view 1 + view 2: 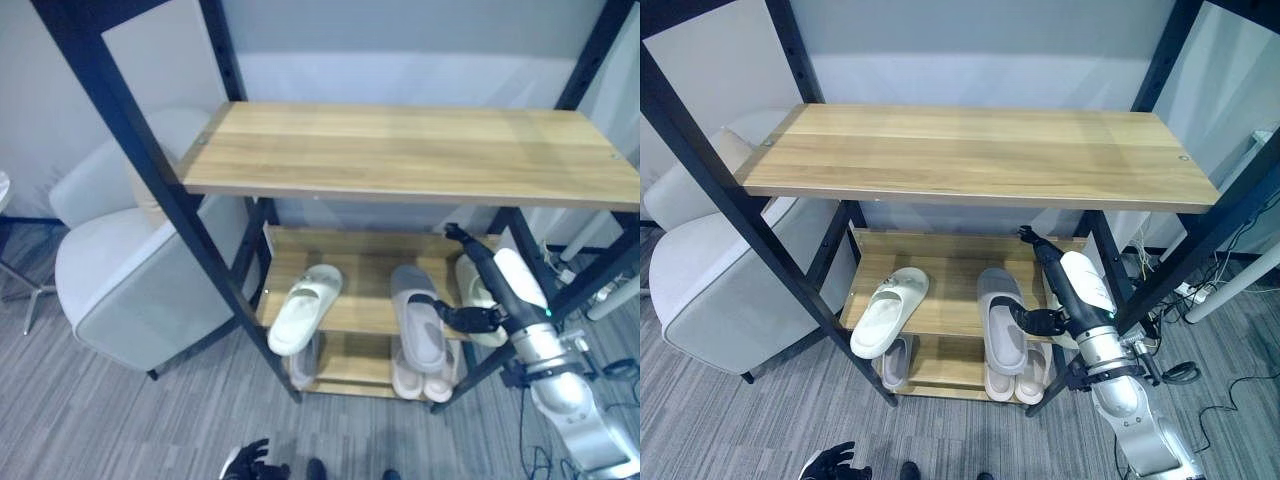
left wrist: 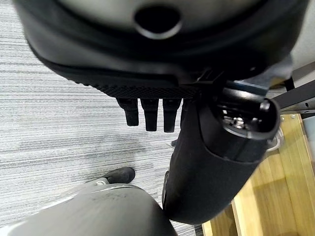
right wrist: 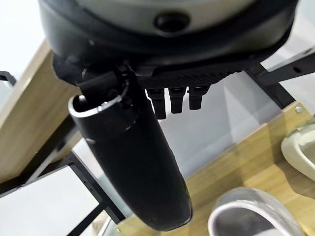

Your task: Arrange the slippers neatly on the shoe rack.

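On the rack's middle shelf [image 1: 365,262] a white slipper [image 1: 305,308] lies at the left, its heel hanging over the front edge. A grey slipper [image 1: 420,318] lies in the middle, pointing inward. A cream slipper [image 3: 300,147] lies at the right. My right hand [image 1: 478,272] reaches between the grey and cream slippers with straight fingers and holds nothing. Its thumb [image 1: 1033,320] points at the grey slipper's side; I cannot tell if it touches. My left hand [image 1: 250,462] hangs low above the floor, relaxed and empty.
A pair of pale slippers [image 1: 425,378] [image 1: 303,365] and a single one sit on the bottom shelf. The wooden top shelf [image 1: 400,150] overhangs the middle one. Black frame posts [image 1: 170,200] stand at the corners. A grey armchair [image 1: 130,270] stands to the rack's left.
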